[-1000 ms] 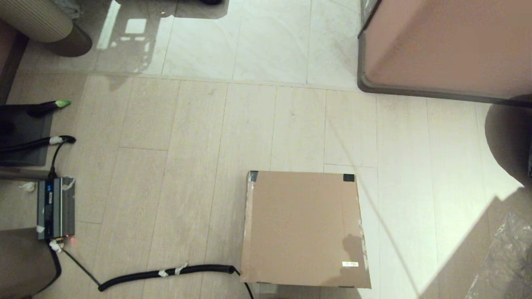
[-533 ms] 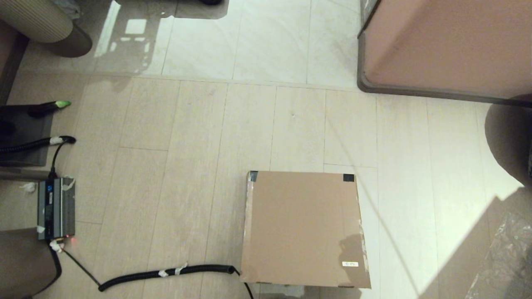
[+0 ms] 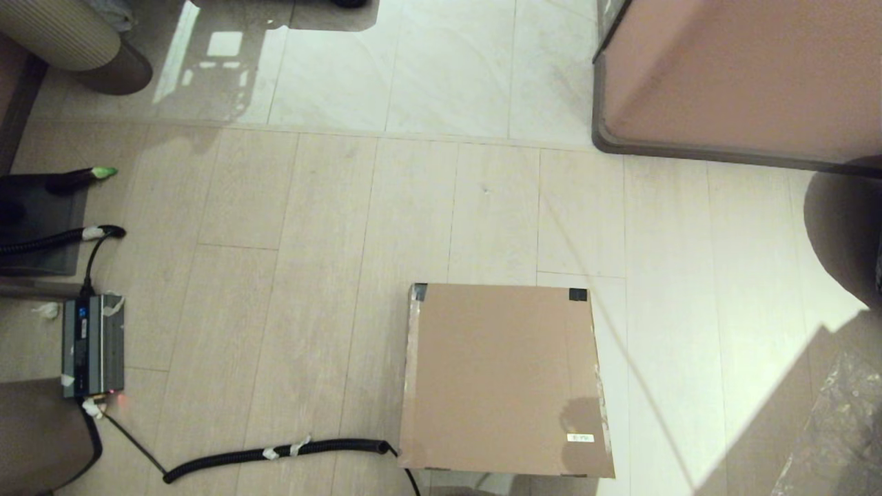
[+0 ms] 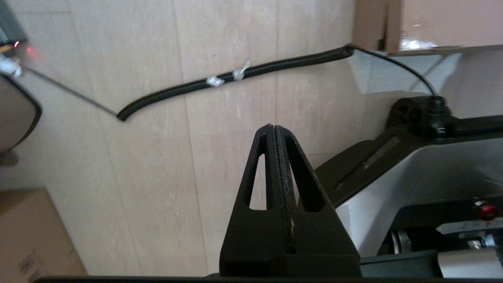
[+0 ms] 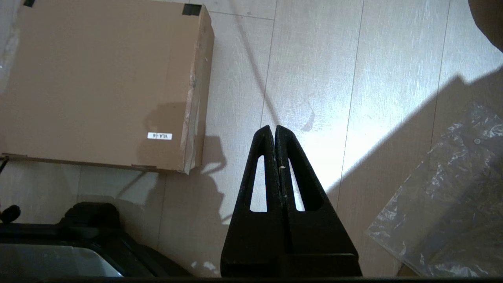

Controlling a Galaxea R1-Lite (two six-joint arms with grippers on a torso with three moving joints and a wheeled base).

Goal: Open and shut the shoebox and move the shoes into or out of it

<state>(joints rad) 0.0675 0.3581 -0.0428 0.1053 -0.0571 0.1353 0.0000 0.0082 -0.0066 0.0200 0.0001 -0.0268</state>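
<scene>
Pale wood floor is being used as the workspace, shoebox [image 3: 506, 379] sitting lid-down shut on it. Left gripper [image 4: 274, 127] and right gripper [image 5: 273, 129] are being held pinched together, empty. Lid could get crushed if pushed instead of lifted.
</scene>
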